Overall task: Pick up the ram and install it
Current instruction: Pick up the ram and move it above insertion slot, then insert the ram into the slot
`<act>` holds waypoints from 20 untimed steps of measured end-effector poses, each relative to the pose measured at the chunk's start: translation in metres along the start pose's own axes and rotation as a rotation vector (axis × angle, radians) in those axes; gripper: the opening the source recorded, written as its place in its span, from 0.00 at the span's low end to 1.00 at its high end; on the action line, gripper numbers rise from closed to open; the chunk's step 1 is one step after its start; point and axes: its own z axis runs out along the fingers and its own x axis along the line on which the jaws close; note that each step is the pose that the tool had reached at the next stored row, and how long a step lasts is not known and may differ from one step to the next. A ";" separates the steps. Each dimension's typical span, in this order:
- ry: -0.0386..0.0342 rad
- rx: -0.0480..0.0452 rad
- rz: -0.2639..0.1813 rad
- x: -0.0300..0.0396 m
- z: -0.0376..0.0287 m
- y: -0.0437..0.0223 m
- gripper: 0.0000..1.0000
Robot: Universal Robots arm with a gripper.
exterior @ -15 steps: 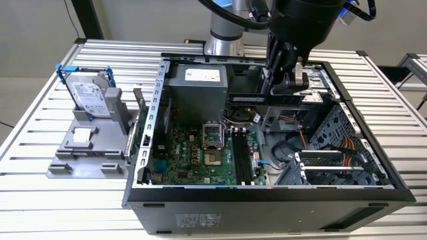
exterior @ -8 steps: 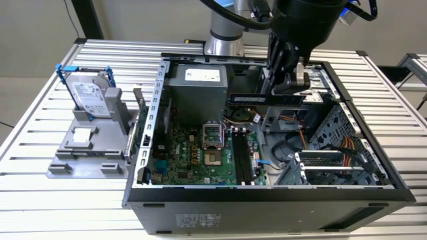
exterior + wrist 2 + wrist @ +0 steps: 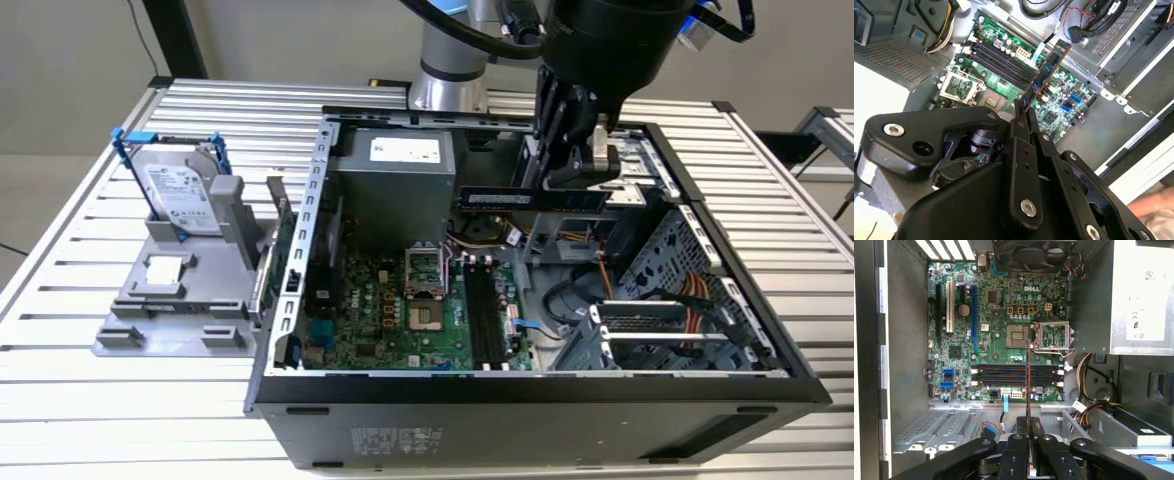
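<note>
Pincer: your pincer [image 3: 583, 185] is clamped near the middle of the ram [image 3: 531, 197], with a finger on each flat face.
Ram: it sticks out from the fingertips, held level in the air above the open computer case [image 3: 534, 385] and touching nothing else.
First wrist view: here you see the ram [image 3: 1028, 385] edge-on as a thin line coming out of the pincer [image 3: 1029, 422]. That line crosses the black memory slots [image 3: 1016, 375] rather than running along them. Beyond the slots are the processor socket [image 3: 1017, 335] and a fan [image 3: 1029, 252].
Second wrist view: this view shows you the ram's [image 3: 1046, 75] dark flat face with its gold edge, slanting away from the pincer [image 3: 1021, 112] over the green board [image 3: 1064, 100].
Exterior view: from here you can see the ram well above the slots [image 3: 483, 310], next to the grey power supply [image 3: 400, 170].
Table: the case lies on its side on a slatted metal table [image 3: 80, 400]. On the exterior view's left, a hard drive [image 3: 180, 195] stands upright in a grey stand [image 3: 167, 310].
Room: a pale wall [image 3: 80, 40] rises behind the table.
</note>
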 end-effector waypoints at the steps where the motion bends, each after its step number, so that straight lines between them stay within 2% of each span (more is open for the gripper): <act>1: 0.0000 0.0001 0.001 0.0000 0.0000 0.0000 0.00; 20: 0.0000 0.0030 0.094 0.0000 0.0000 0.0000 0.00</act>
